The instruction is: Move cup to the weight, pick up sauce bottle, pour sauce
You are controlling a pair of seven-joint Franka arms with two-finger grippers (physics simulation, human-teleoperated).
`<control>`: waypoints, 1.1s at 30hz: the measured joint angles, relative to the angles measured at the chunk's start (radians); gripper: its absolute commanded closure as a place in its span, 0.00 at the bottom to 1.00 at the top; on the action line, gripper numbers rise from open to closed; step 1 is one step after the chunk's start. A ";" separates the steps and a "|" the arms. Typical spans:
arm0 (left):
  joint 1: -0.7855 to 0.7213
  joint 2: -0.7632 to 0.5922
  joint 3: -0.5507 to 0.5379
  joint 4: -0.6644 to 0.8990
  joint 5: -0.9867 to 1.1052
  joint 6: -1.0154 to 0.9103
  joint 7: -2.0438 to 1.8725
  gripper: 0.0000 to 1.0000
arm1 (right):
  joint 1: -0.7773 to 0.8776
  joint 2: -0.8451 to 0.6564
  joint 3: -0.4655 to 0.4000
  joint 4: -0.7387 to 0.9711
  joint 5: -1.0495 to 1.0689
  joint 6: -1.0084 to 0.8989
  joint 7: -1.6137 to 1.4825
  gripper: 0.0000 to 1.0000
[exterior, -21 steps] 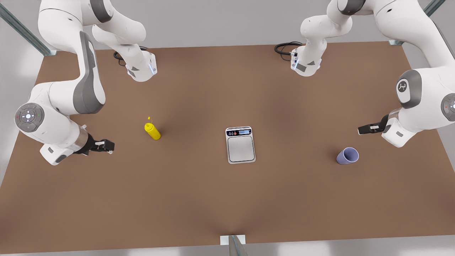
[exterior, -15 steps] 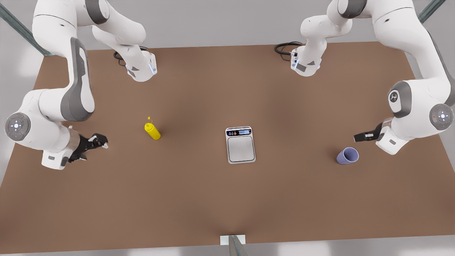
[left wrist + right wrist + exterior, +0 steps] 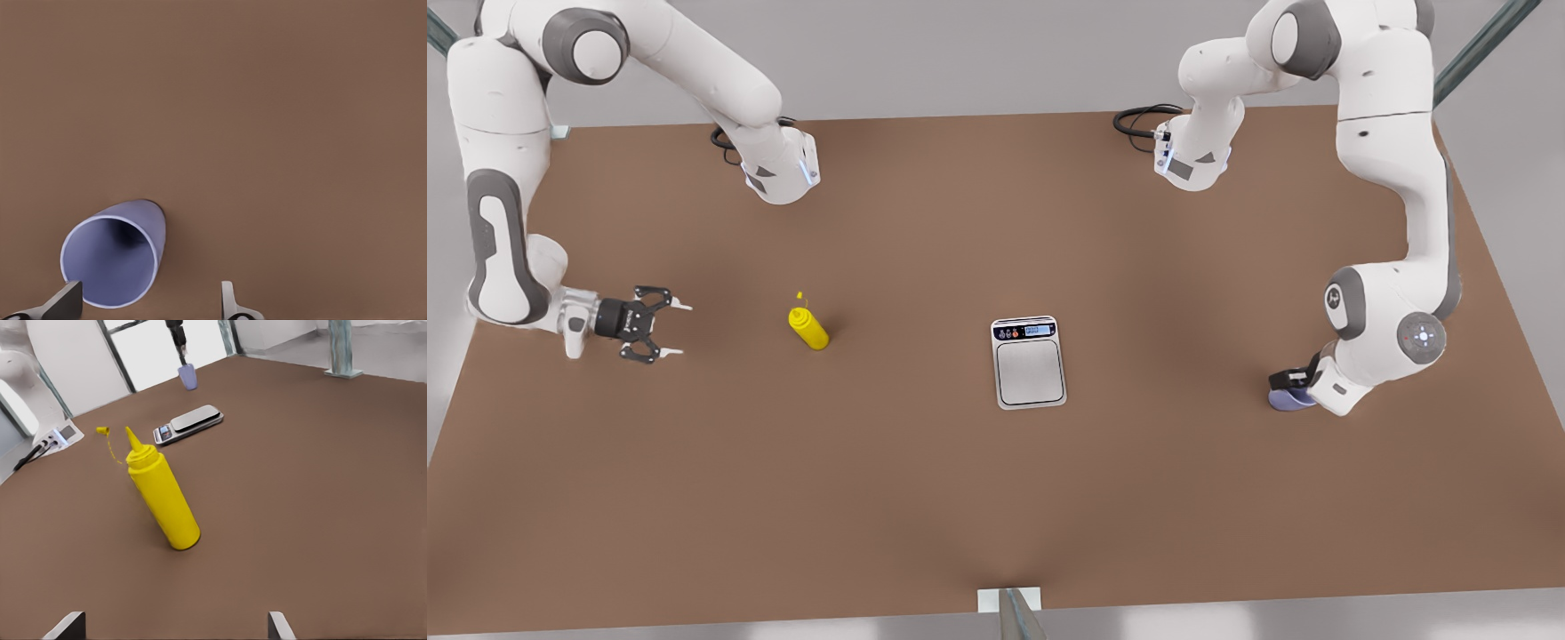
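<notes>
The lavender-blue cup stands on the table at the front view's right, partly covered by my left gripper. In the left wrist view the cup sits just below the open left gripper, one fingertip beside its rim and the other off to the side. The yellow sauce bottle stands upright at the front view's left. My right gripper is open and level, pointing at the bottle from a short distance. The weight lies in the middle with its plate bare.
Both arm bases with black cables stand at the table's back edge. A metal bracket sits at the middle of the front edge. The right wrist view also takes in the weight and cup far off.
My left gripper has swung down from behind the cup to right over it. My right gripper has shifted a little toward the table's back and turned level, fingers spread.
</notes>
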 measured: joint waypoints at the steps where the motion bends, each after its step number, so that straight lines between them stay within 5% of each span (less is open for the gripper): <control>1: 0.000 0.002 0.001 -0.017 0.000 0.026 -0.001 0.00 | 0.000 0.001 0.000 -0.024 0.033 0.009 -0.040 0.00; 15: 0.000 0.065 0.000 -0.063 -0.002 0.209 -0.010 0.00 | 0.228 0.104 0.022 -0.085 0.204 0.071 -0.326 0.00; 17: 0.000 0.063 0.000 -0.063 -0.002 0.207 -0.013 0.33 | 0.248 0.108 0.022 -0.087 0.223 0.071 -0.334 0.00; 20: 0.000 0.070 0.000 -0.063 -0.003 0.210 -0.015 0.39 | 0.273 0.114 0.022 -0.085 0.226 0.071 -0.354 0.00; 23: 0.000 0.080 0.000 -0.063 -0.004 0.210 -0.029 0.57 | 0.304 0.120 0.022 -0.085 0.225 0.075 -0.404 0.00; 33: 0.000 0.088 0.002 -0.062 -0.004 0.214 -0.035 0.79 | 0.300 0.126 0.019 -0.096 0.211 0.072 -0.497 0.00</control>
